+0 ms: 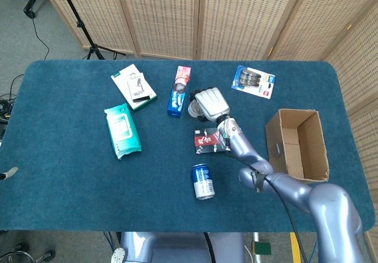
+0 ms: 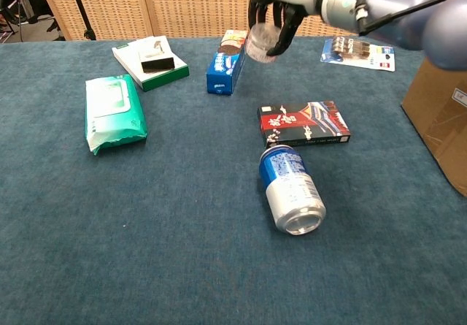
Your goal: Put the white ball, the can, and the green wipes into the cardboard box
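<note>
1. Right hand (image 1: pixel 211 103): The fingers (image 2: pixel 281 34) are curled downward around the white ball (image 2: pixel 260 41) and hold it from above. In the chest view the ball sits between the dark fingertips, with its lower part showing beneath them. The left hand's tip appears at the head view's left edge.

2. Ball position: It hangs above the table (image 1: pixel 71 174), clear of the cloth. In the head view it lies between the blue carton (image 1: pixel 178 91) and the hand, and the hand covers part of it.

3. Edges and clearance:
- The cardboard box (image 1: pixel 276 148) stands open-topped near the table's right edge, well apart from the hand.
- The red-and-black carton (image 1: pixel 207 140) lies flat just below the hand in the head view.
- The blister pack (image 1: pixel 254 81) lies between the hand and the far right corner.
- Bare blue cloth separates the red-and-black carton from the cardboard box.

4. Ball appearance: It is pale, translucent and round in outline. Finer detail cannot be made out.

5. Other task items:
- The can (image 2: pixel 292 189) lies on its side just in front of the red-and-black carton, its end facing the chest camera.
- The green wipes (image 2: pixel 114 112) lie flat on the left, near the white-and-green box (image 2: pixel 149 62).
</note>
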`<action>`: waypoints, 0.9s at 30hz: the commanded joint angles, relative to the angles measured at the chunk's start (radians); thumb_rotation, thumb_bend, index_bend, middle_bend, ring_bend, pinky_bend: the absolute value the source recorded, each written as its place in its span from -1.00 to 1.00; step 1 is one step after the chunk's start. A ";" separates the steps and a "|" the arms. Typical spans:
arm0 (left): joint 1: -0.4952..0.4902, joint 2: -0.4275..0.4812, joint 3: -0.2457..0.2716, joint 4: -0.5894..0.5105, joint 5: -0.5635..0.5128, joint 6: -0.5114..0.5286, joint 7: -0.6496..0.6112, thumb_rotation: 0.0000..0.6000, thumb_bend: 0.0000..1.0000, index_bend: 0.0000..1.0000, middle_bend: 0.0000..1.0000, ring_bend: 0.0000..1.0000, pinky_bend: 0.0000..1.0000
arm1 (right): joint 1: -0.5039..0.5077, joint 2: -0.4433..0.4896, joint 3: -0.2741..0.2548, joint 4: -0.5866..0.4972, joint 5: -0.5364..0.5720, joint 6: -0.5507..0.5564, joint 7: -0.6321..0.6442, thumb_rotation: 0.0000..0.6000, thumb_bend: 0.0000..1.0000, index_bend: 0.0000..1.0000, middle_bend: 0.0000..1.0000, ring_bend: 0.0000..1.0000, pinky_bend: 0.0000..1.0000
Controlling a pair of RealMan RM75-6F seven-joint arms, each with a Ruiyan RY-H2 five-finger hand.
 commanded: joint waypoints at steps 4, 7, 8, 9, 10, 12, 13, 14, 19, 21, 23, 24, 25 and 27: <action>0.007 0.006 0.003 -0.010 0.020 0.017 -0.013 1.00 -1.00 -1.00 -1.00 -1.00 -0.91 | -0.189 0.392 -0.007 -0.432 -0.121 0.225 -0.029 1.00 0.03 -0.04 0.09 -0.04 -0.28; 0.008 0.009 0.006 -0.012 0.034 0.022 -0.018 1.00 -1.00 -1.00 -1.00 -1.00 -0.91 | -0.270 0.510 -0.038 -0.531 -0.173 0.278 0.007 1.00 0.03 -0.04 0.09 -0.04 -0.28; 0.009 0.010 0.007 -0.014 0.038 0.024 -0.020 1.00 -1.00 -1.00 -1.00 -1.00 -0.91 | -0.285 0.530 -0.045 -0.544 -0.185 0.286 0.020 1.00 0.03 -0.04 0.09 -0.04 -0.28; 0.009 0.011 0.009 -0.016 0.044 0.026 -0.021 1.00 -1.00 -1.00 -1.00 -1.00 -0.91 | -0.305 0.552 -0.053 -0.554 -0.196 0.299 0.034 1.00 0.03 -0.04 0.09 -0.04 -0.28; 0.011 0.013 0.010 -0.020 0.054 0.033 -0.024 1.00 -1.00 -1.00 -1.00 -1.00 -0.91 | -0.344 0.586 -0.074 -0.562 -0.210 0.320 0.054 1.00 0.03 -0.04 0.09 -0.04 -0.28; 0.014 0.017 0.012 -0.024 0.065 0.042 -0.029 1.00 -1.00 -1.00 -1.00 -1.00 -0.91 | -0.386 0.627 -0.101 -0.575 -0.242 0.339 0.092 1.00 0.03 -0.04 0.09 -0.04 -0.28; 0.015 0.020 0.012 -0.025 0.073 0.048 -0.031 1.00 -1.00 -1.00 -1.00 -1.00 -0.91 | -0.412 0.649 -0.119 -0.577 -0.254 0.345 0.114 1.00 0.03 -0.04 0.09 -0.04 -0.28; 0.015 0.021 0.013 -0.025 0.078 0.051 -0.031 1.00 -1.00 -1.00 -1.00 -1.00 -0.91 | -0.428 0.662 -0.129 -0.579 -0.266 0.352 0.132 1.00 0.03 -0.04 0.09 -0.04 -0.28; 0.019 0.030 0.020 -0.032 0.101 0.064 -0.037 1.00 -1.00 -1.00 -1.00 -1.00 -0.91 | -0.513 0.695 -0.190 -0.554 -0.321 0.393 0.192 1.00 0.03 -0.04 0.09 -0.04 -0.28; 0.020 0.034 0.021 -0.034 0.107 0.069 -0.042 1.00 -1.00 -1.00 -1.00 -1.00 -0.91 | -0.534 0.693 -0.205 -0.537 -0.335 0.401 0.206 1.00 0.03 -0.04 0.09 -0.04 -0.28; 0.024 0.036 0.023 -0.035 0.116 0.078 -0.048 1.00 -1.00 -1.00 -1.00 -1.00 -0.91 | -0.556 0.689 -0.221 -0.519 -0.346 0.409 0.222 1.00 0.04 -0.04 0.09 -0.04 -0.28; 0.026 0.037 0.025 -0.036 0.122 0.081 -0.051 1.00 -1.00 -1.00 -1.00 -1.00 -0.91 | -0.566 0.687 -0.226 -0.513 -0.353 0.415 0.231 1.00 0.04 -0.04 0.09 -0.04 -0.28; 0.028 0.038 0.027 -0.036 0.126 0.084 -0.055 1.00 -1.00 -1.00 -1.00 -1.00 -0.91 | -0.576 0.687 -0.232 -0.508 -0.361 0.422 0.238 1.00 0.05 -0.04 0.09 -0.04 -0.28; 0.030 0.039 0.030 -0.036 0.132 0.088 -0.059 1.00 -1.00 -1.00 -1.00 -1.00 -0.91 | -0.588 0.687 -0.238 -0.503 -0.375 0.434 0.246 1.00 0.07 -0.04 0.09 -0.04 -0.28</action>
